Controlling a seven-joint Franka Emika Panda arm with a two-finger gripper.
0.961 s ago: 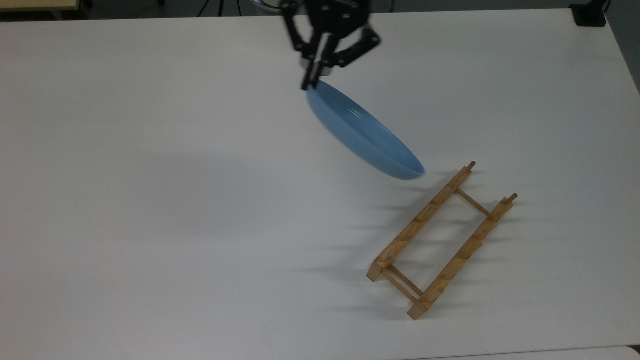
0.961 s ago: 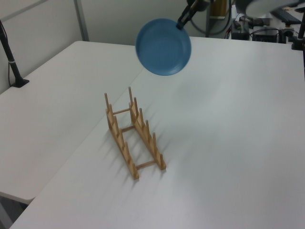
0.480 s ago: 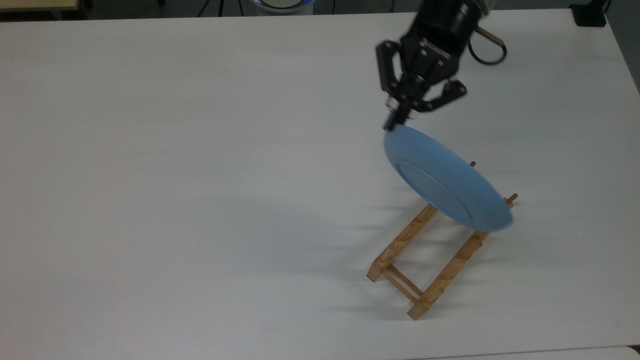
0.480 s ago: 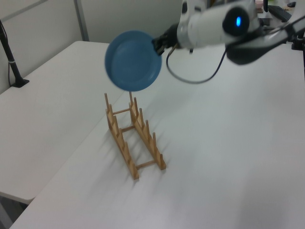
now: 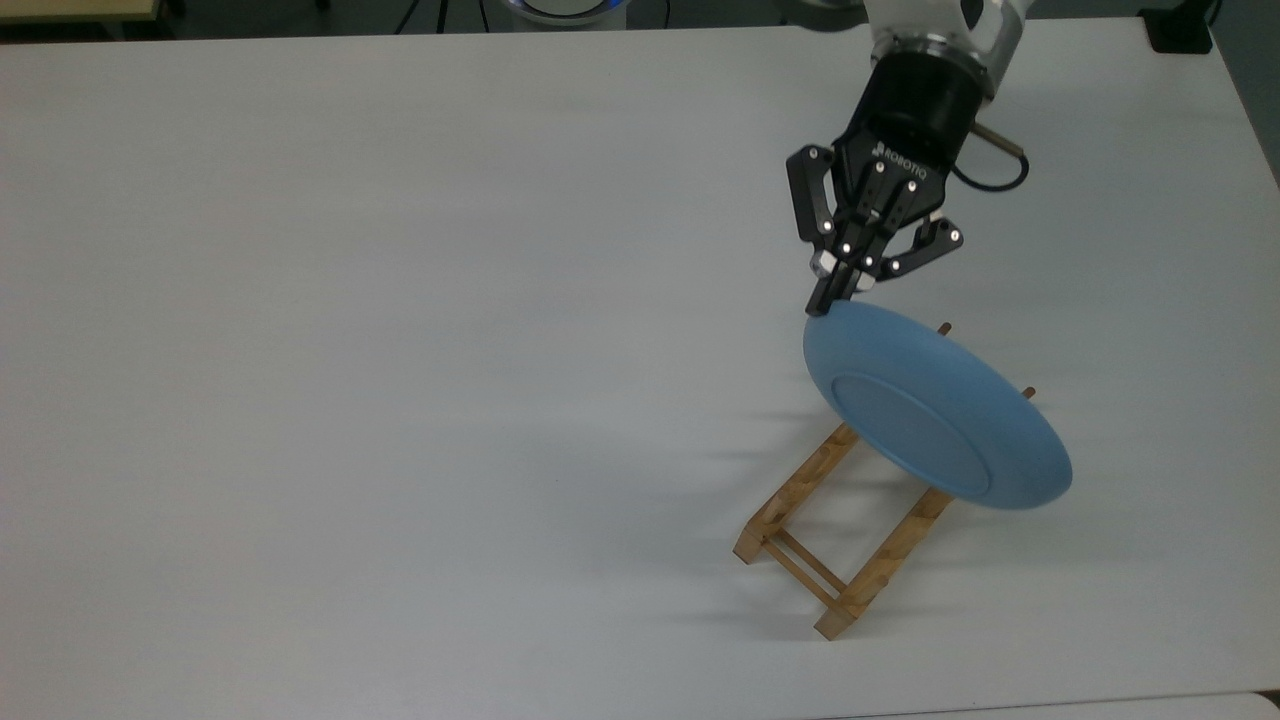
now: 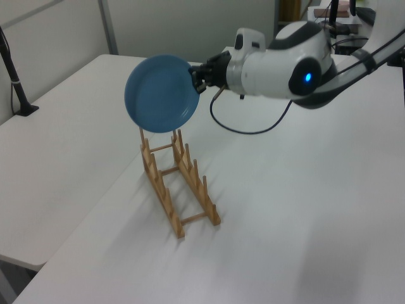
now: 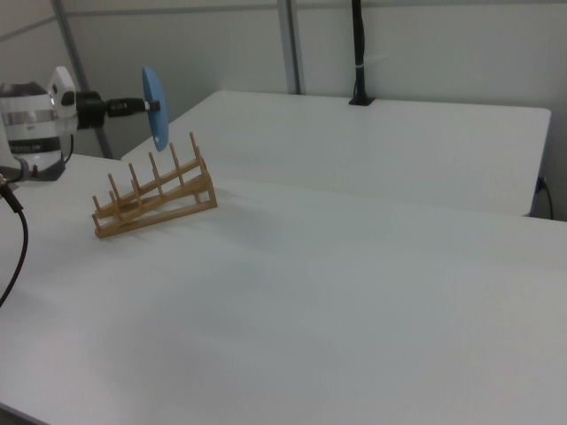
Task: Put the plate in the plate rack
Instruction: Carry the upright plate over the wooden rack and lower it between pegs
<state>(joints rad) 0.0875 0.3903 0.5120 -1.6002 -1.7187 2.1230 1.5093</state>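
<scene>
- Top view: claw clenched on the plate's rim at the edge nearest the arm. Plate is off the tabletop, tilted, underside w/ foot ring facing the camera. It covers the far end of the plate rack — two peg tips poke out past its rim. Near end of rack w/ crossbars in plain sight.
- Left view: here the plate shows its hollow inner side instead, almost face-on. It hangs above the rack's far pegs; can't tell if it touches them. Claw sits at the plate's edge on the left view's right, white arm behind it.
- Right view: plate seen edge-on, nearly upright, higher than the rack — above roughly the rack's middle in this view. Claw reaches it from the right view's left, level w/ the plate's middle.
- Vs 0.5 s ago: plate has moved lower in the top view and further over the rack; in the left view it has shifted toward the left view's left and come down closer to the pegs.
- Rel. to claw: plate extends away from the fingertips, held by one rim point only.
</scene>
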